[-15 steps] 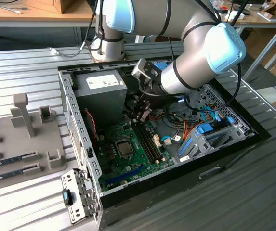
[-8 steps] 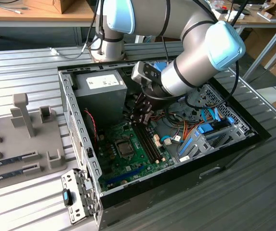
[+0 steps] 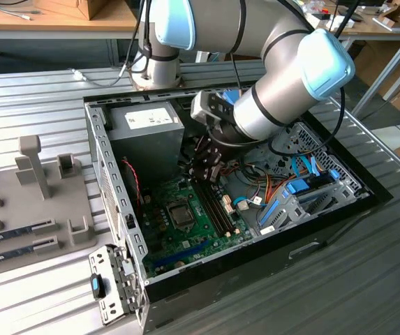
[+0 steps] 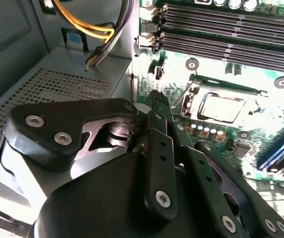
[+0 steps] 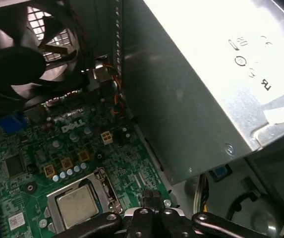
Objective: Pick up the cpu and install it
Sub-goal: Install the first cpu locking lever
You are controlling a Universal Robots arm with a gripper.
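The cpu (image 3: pixel 182 215) lies flat in the socket on the green motherboard (image 3: pixel 200 234), its silver-grey top facing up inside a metal frame. It appears in both wrist views (image 4: pixel 222 107) (image 5: pixel 76 204). My gripper (image 3: pixel 204 172) hangs inside the open computer case, above the board and beside the socket, between it and the grey power supply (image 3: pixel 147 129). Its black fingers (image 4: pixel 157 106) are pressed together with nothing between them. The fingertip (image 5: pixel 150 197) sits a short way off the socket's edge, apart from the cpu.
The power supply (image 5: pixel 206 89) rises as a wall close by the gripper. A black fan (image 5: pixel 18 54) sits at the case end. Long memory slots (image 4: pixel 231 29) run past the socket. Coloured cables (image 3: pixel 269 188) and a drive cage (image 3: pixel 304 202) fill the case's other side. A grey fixture tray (image 3: pixel 32 202) lies outside.
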